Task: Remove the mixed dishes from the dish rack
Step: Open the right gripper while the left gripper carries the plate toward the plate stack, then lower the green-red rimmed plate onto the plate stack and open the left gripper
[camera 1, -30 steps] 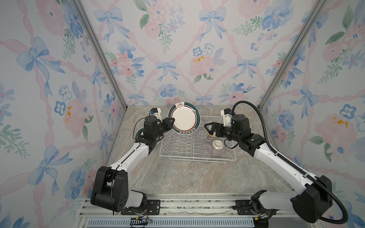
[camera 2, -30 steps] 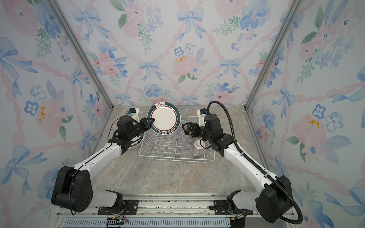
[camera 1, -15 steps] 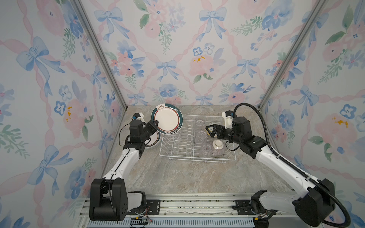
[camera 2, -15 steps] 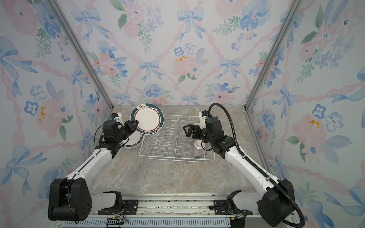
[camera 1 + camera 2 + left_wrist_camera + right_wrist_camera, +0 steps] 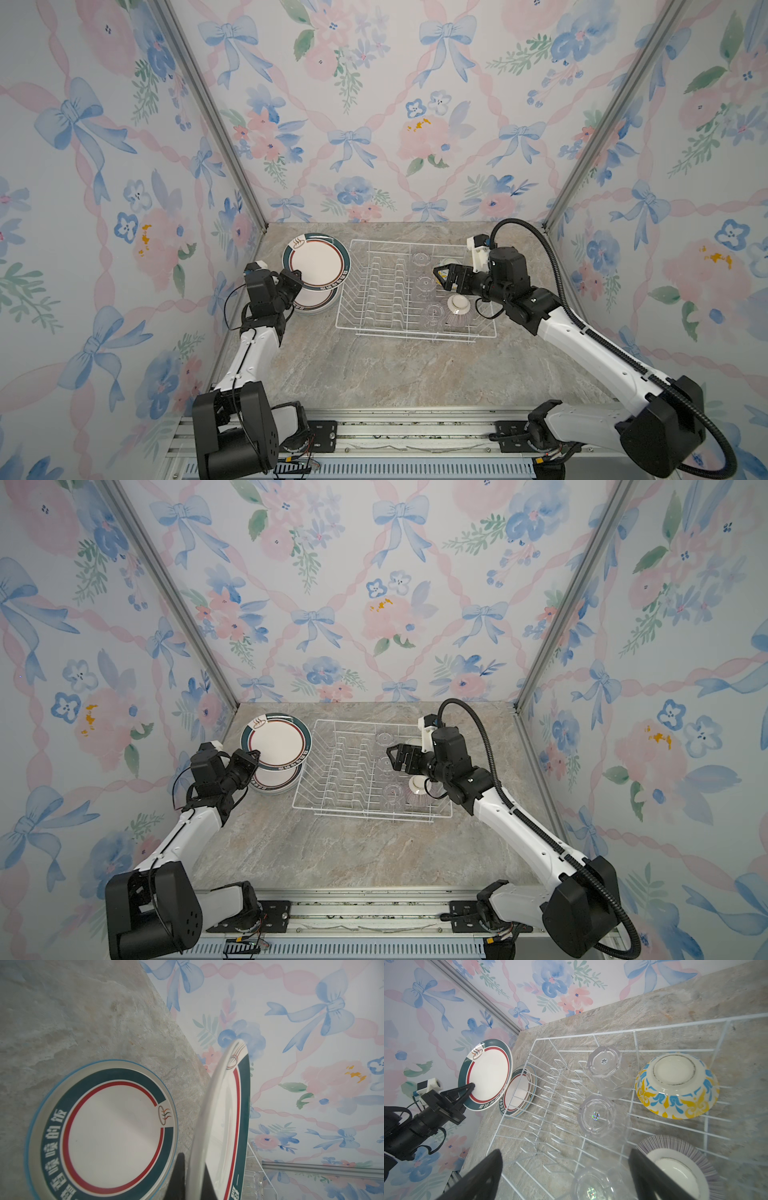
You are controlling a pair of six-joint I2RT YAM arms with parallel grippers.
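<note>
Teal-rimmed plate (image 5: pixel 316 259) clenched at its rim by left fingers (image 5: pixel 296 277), tilted over plate stack (image 5: pixel 318 303) on desk (image 5: pixel 374 374) beside dish rack (image 5: pixel 415 329) | right fingers (image 5: pixel 481 1176) spread, empty, above glass cups (image 5: pixel 424 286) | step: level plate, centre on stack, lower till resting, then release

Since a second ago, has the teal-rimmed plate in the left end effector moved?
Yes. The teal-rimmed plate moved left, from above the dish rack to over the plate stack beside it.
</note>
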